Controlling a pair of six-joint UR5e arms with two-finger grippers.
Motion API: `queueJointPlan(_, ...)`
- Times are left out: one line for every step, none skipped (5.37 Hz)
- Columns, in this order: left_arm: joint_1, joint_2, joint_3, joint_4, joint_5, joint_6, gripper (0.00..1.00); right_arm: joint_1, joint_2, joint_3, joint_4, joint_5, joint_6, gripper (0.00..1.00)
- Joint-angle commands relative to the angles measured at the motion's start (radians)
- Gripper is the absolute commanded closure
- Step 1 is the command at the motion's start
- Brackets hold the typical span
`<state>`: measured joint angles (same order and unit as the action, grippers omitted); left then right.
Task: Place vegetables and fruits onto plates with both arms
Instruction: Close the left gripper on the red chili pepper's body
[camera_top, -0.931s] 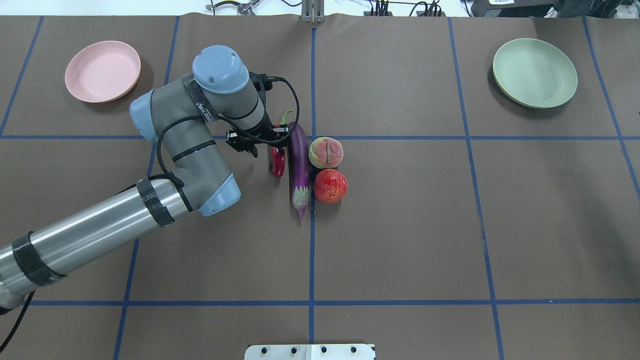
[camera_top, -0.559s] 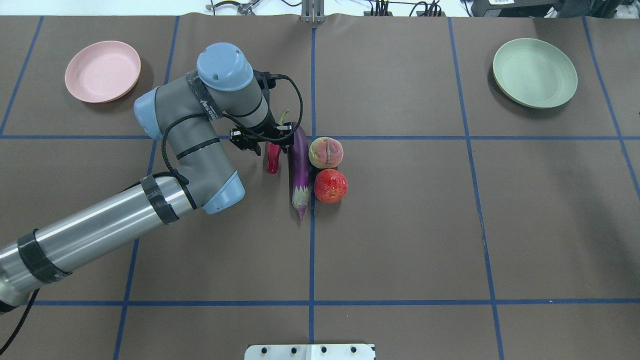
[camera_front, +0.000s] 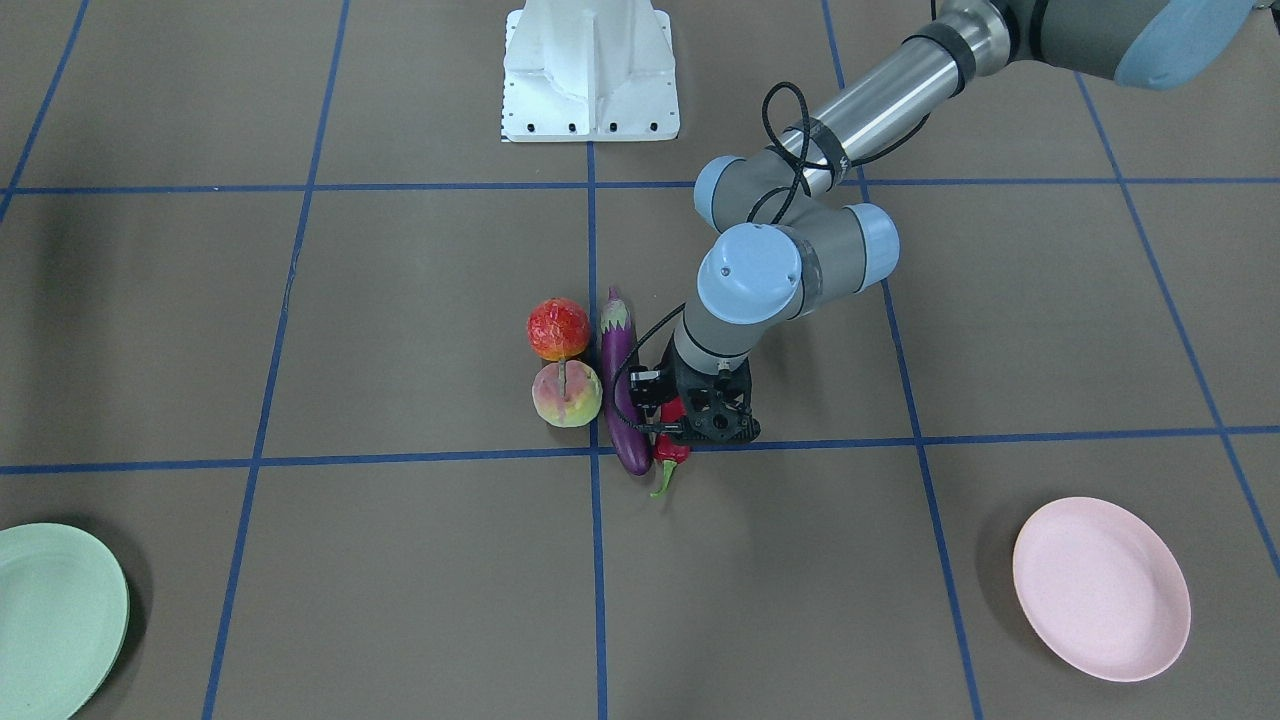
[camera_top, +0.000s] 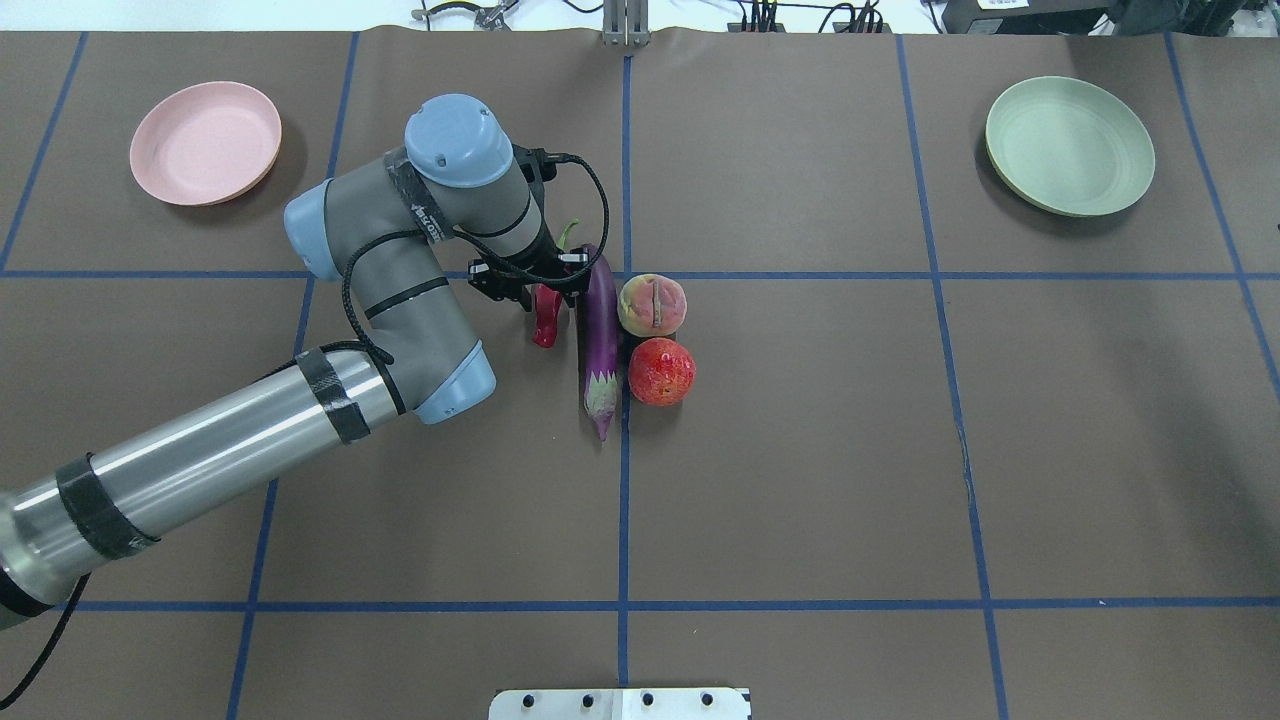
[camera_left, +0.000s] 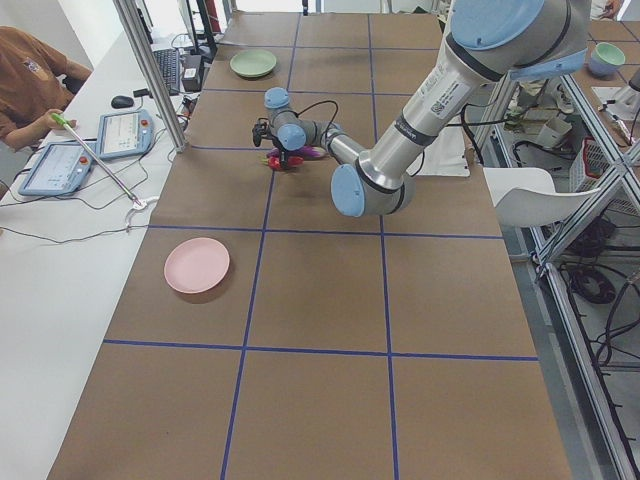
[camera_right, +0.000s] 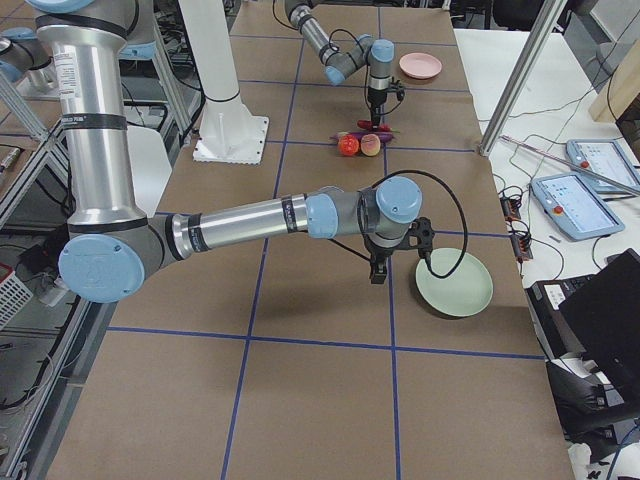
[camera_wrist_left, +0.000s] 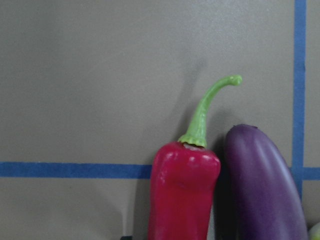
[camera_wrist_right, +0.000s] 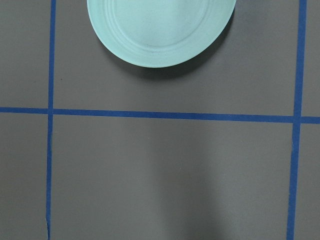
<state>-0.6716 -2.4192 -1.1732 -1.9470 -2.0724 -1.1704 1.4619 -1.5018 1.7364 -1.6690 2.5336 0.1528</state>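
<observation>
Well, the red-orange fruit sits just right of the eggplant, the peach behind it. Just left of the eggplant lies the chili pepper; the left gripper stands over it, whether clamped I cannot tell. Far right of the eggplant, the right gripper hovers by the green plate, its opening unclear.

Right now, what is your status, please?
Left gripper low over chili, grip unclear. Right gripper beside green plate, state unclear. Eggplant right beside chili, crowding it.

The brown table cover is gridded with blue tape; a white desk alongside holds tablets.
</observation>
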Motion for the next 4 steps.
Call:
queueJointPlan(0.001, 0.000, 0.000, -0.003, 0.000, -0.047, 1.00, -0.002, 0.012, 0.003, 0.000, 0.007, 0.014, 0.00)
queueJointPlan(-0.011, -0.001, -0.006, -0.003, -0.001, -0.051, 1.00, -0.021, 0.038, 0.012, 0.000, 0.008, 0.051, 0.00)
queueJointPlan(-0.044, -0.003, -0.037, 0.008, -0.012, -0.051, 1.00, -0.041, 0.093, 0.018, 0.002, 0.022, 0.085, 0.00)
queueJointPlan(-0.084, -0.001, -0.051, 0.013, -0.030, -0.051, 1.00, -0.104, 0.197, 0.018, 0.002, 0.022, 0.263, 0.00)
